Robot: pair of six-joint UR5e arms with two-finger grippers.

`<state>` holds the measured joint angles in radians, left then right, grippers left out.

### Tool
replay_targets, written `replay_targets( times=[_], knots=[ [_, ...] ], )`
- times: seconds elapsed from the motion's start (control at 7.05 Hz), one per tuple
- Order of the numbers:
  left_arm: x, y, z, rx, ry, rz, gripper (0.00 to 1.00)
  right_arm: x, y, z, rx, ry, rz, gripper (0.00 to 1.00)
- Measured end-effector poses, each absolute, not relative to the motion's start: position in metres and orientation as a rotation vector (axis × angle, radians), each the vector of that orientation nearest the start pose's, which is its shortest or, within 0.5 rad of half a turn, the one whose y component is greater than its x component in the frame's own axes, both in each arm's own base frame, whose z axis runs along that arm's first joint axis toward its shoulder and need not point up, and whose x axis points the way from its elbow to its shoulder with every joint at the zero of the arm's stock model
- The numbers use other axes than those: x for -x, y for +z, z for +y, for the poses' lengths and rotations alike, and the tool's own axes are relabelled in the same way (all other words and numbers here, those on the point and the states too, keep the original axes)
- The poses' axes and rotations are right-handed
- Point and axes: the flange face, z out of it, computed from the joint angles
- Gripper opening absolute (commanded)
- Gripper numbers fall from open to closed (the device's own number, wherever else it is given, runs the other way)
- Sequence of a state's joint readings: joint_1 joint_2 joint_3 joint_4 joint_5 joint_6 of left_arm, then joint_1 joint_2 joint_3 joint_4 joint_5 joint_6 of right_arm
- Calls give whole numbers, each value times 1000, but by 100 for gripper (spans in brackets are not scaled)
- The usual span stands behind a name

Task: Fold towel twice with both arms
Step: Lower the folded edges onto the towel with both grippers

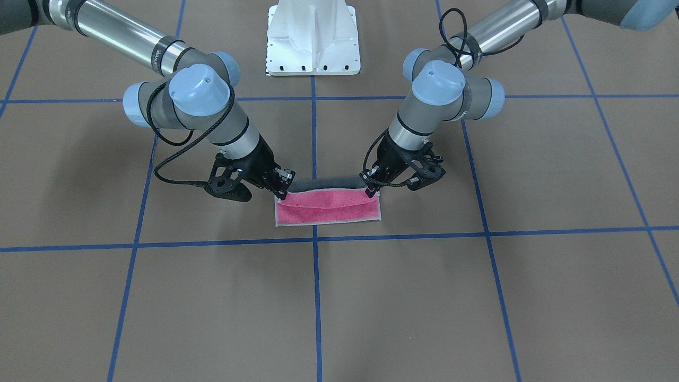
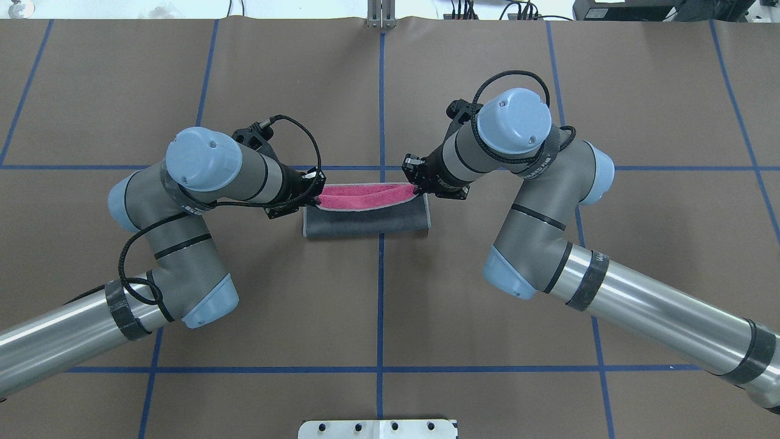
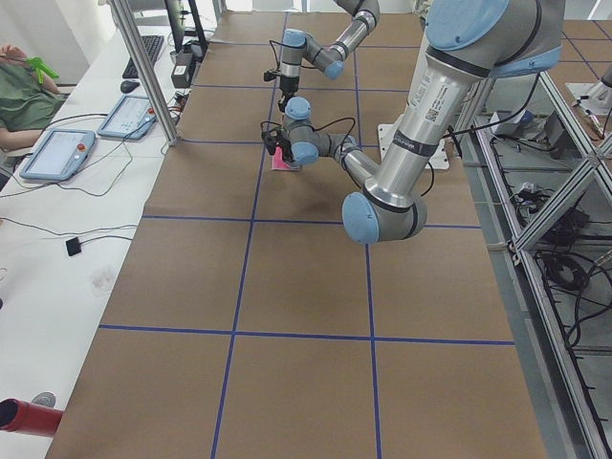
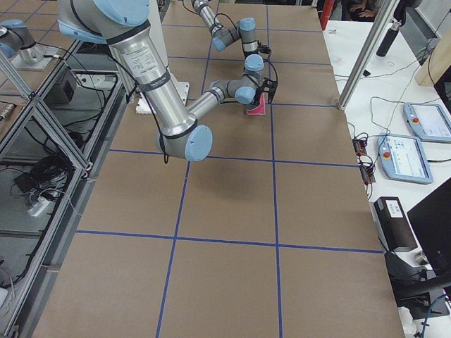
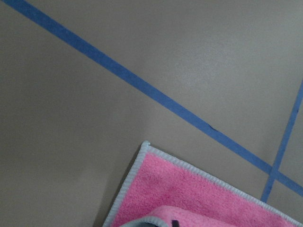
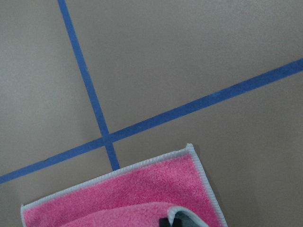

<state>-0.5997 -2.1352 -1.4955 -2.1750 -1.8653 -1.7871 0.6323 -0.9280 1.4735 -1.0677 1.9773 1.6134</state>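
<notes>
Towel (image 1: pixel 328 211) on tabletop (image 1: pixel 212 297) near white base (image 1: pixel 313 37), half-folded; left fingers (image 1: pixel 371 187) and right fingers (image 1: pixel 281 188) each pinch 1 lifted corner. Risk: uneven travel skews edges, or terry slips out.

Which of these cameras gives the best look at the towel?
The overhead view. There the towel shows both faces clearly: grey folded over, a pink strip beyond it. The front view shows mostly pink, with a grey sliver. The wrist cameras catch only pink corners; the side views, a tiny pink patch.
</notes>
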Motion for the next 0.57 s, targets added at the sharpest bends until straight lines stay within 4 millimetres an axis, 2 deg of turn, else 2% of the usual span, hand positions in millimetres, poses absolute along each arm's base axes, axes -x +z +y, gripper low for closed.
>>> replay_targets(
  times=[0.57],
  knots=[
    [-522,299,-489,49,-573,1135,0,528,268,-505,58,400,-1083,0]
  ],
)
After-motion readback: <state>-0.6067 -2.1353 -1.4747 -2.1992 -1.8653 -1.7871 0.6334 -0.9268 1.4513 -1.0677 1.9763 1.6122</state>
